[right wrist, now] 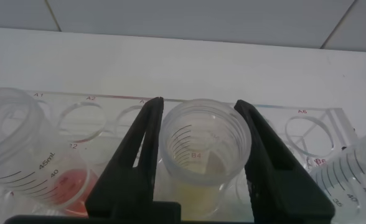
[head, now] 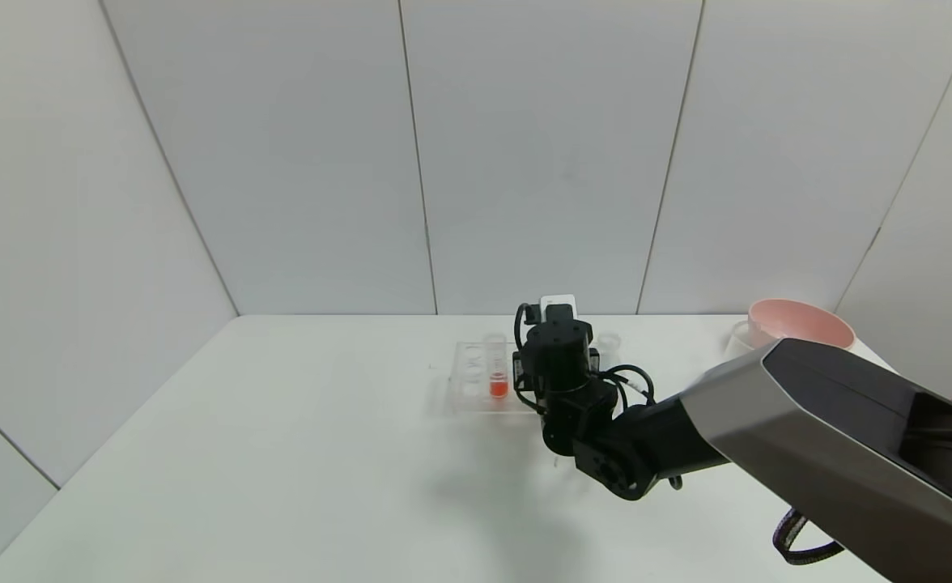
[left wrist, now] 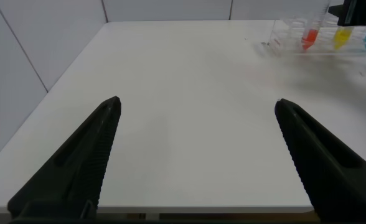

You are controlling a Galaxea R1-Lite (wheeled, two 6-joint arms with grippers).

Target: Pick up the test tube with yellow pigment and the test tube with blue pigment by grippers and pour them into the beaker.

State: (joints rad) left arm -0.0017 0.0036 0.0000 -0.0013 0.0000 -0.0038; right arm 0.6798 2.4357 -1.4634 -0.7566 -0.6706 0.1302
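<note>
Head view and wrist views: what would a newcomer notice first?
The right gripper stands over the clear rack mid-table, its jaws either side of the yellow tube. Beside it glows the orange-red tube. The left gripper hangs open over bare table.
</note>
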